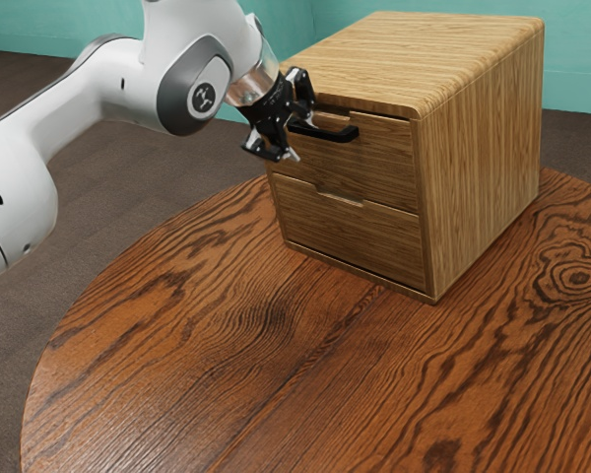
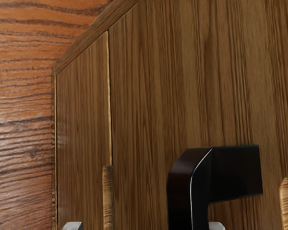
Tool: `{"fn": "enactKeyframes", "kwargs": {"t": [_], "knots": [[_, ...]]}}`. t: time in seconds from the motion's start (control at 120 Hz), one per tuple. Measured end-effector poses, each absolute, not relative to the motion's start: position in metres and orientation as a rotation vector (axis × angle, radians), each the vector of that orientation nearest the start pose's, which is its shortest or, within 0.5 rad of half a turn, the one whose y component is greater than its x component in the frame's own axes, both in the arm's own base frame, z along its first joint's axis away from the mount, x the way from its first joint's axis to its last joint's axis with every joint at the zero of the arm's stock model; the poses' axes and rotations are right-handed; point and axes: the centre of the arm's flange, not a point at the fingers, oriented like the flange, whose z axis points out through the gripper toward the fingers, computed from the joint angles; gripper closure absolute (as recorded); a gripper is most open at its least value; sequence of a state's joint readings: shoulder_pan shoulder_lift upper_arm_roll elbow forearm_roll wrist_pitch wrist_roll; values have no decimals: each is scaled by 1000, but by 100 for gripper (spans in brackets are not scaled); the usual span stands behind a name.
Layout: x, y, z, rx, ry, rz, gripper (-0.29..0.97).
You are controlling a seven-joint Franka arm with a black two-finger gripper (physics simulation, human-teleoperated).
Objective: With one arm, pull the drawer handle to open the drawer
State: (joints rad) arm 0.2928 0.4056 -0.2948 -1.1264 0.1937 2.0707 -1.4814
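So the drawer handle (image 1: 327, 129) is the black bar on the cabinet's top drawer (image 1: 374, 163), on the front face just under the cabinet's top slab. As far as we can see, that drawer front sits about level with the front of the lower drawer (image 1: 355, 232) beneath it, so it doesn't look pulled out.

The gripper (image 1: 297, 123) is at the end of the handle nearest the cabinet's front corner on the exterior view's left. It's spread open, with one finger above the bar and one below. In the wrist view the handle (image 2: 206, 177) sits close under the hand. One pale fingertip pad (image 2: 73, 225) is clearly apart from the handle, with bare drawer wood between them. We'd call the gripper released, straddling the handle and not clamping it.

The arm (image 1: 98, 89) reaches in toward the cabinet's front from the exterior view's upper left.

The cabinet (image 1: 473, 148) is a light wood box with two drawers. It stands on a round, dark-grained worktop (image 1: 276, 374), toward the far edge on the exterior view's right. There's plenty of bare worktop in front of the cabinet. Behind the cabinet there's a dark floor (image 1: 108, 187) and a teal wall (image 1: 571, 59).
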Motion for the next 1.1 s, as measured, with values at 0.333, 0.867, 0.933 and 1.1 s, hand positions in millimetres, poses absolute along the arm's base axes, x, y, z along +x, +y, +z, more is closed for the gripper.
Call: {"fn": "enactKeyframes", "kwargs": {"t": [0.333, 0.867, 0.933, 1.1], "knots": [[703, 60, 651, -2462, -2265, -812, 71], [626, 50, 641, -2411, -2187, -831, 79], [617, 50, 642, -2406, -2190, -843, 79], [596, 50, 648, -2392, -2200, -872, 79]]}}
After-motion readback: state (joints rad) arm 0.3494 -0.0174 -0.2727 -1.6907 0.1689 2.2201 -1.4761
